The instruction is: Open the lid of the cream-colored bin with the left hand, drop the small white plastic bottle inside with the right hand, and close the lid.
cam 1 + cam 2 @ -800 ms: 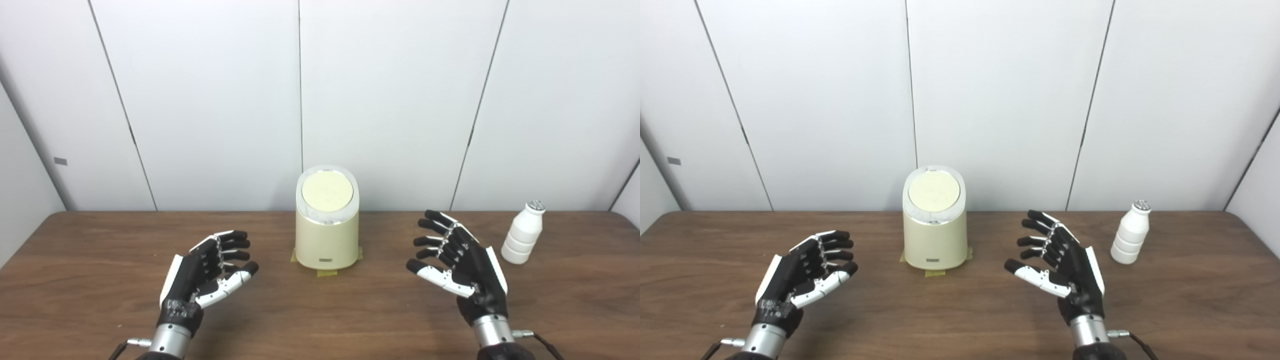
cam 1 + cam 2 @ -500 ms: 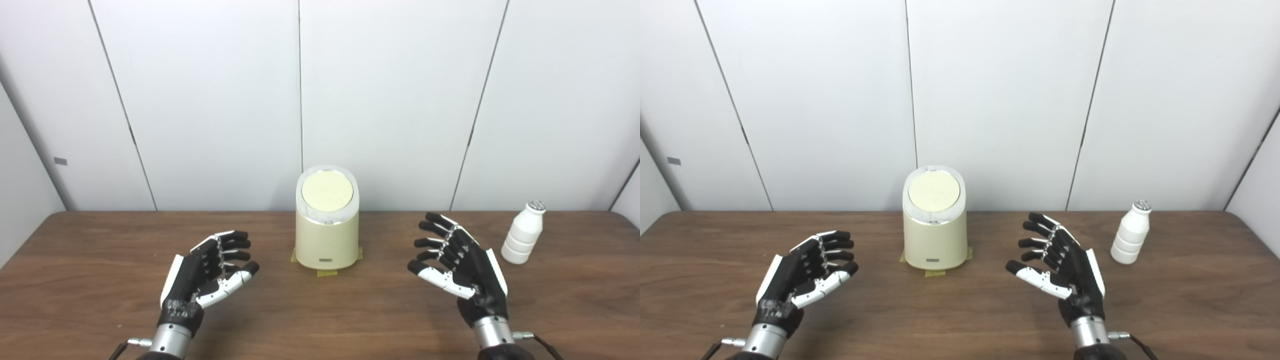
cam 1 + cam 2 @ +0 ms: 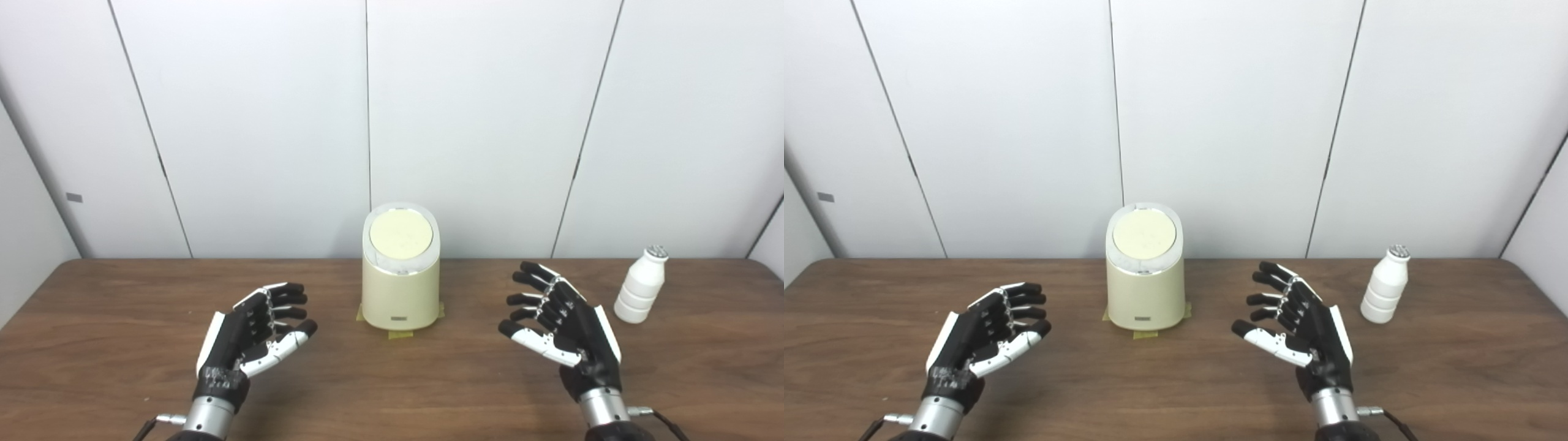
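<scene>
The cream-colored bin [image 3: 400, 288] stands upright at the middle back of the wooden table, its round lid [image 3: 401, 234] down. A small white plastic bottle [image 3: 640, 285] with a grey cap stands upright at the back right. My left hand [image 3: 251, 331] hovers open over the table, to the left of the bin and nearer to me, palm turned inward. To the right of the bin my right hand [image 3: 566, 327] is open too, fingers spread, between the bin and the bottle and touching neither.
Yellow tape [image 3: 399, 334] marks the bin's spot on the brown table [image 3: 392, 392]. White wall panels [image 3: 478, 122] rise right behind the table's far edge. A thin cable runs from each wrist at the bottom edge.
The right hand has crept very slightly; the left hand, bin and bottle stay where they were.
</scene>
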Robot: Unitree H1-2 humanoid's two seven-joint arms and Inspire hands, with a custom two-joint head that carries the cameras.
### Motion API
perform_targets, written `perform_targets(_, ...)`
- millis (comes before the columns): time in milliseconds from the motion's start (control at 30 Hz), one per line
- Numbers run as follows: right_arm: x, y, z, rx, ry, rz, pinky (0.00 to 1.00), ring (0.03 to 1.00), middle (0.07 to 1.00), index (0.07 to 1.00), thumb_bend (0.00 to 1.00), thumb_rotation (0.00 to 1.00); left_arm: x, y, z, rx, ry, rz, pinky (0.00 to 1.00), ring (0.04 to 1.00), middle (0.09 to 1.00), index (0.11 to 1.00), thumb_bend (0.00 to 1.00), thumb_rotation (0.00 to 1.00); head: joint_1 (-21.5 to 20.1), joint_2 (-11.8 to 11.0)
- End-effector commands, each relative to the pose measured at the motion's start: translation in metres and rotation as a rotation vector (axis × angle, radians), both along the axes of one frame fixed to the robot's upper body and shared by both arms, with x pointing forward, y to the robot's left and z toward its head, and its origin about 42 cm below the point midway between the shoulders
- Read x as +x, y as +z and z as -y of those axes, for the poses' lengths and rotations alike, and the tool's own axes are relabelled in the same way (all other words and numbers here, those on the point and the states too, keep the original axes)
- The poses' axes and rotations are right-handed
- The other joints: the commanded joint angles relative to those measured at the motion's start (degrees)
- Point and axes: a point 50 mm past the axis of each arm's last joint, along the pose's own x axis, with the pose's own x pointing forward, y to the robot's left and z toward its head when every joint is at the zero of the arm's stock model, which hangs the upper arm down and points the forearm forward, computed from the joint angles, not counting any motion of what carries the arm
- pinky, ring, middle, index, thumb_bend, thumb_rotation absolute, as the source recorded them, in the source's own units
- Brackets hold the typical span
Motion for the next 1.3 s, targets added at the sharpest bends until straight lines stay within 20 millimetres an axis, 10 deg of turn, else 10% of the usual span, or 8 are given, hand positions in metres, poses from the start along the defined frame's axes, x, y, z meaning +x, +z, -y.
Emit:
perform_targets(0,0.009,0.021,-0.002,-0.006,0.009,0.095,0.49,0.605,0.737,0.739,0.8,0.15,0.011,0.019,0.004,-0.028,-0.01,0.089,0.52,0.651,0.699,0.708,0.65,0.13,-0.27,-0.27)
perform_targets(333,0.015,0.021,-0.003,-0.015,-0.013,0.097,0.48,0.608,0.731,0.73,0.8,0.17,0.019,0.03,0.018,-0.022,0.014,0.122,0.71,0.872,0.927,0.955,0.76,0.3,0.08,-1.19)
perform_targets(767,0.018,0.02,-0.005,-0.027,-0.008,0.103,0.5,0.614,0.731,0.729,0.79,0.15,0.078,0.105,0.056,0.102,0.032,0.222,0.97,0.992,0.988,1.0,0.85,0.35,0.42,-2.1)
perform_targets(1267,0.019,0.021,-0.009,-0.038,-0.022,0.106,0.49,0.605,0.729,0.729,0.8,0.16,0.141,0.14,0.101,0.314,0.114,0.266,0.89,1.0,1.0,1.0,0.98,0.34,-0.13,-3.03)
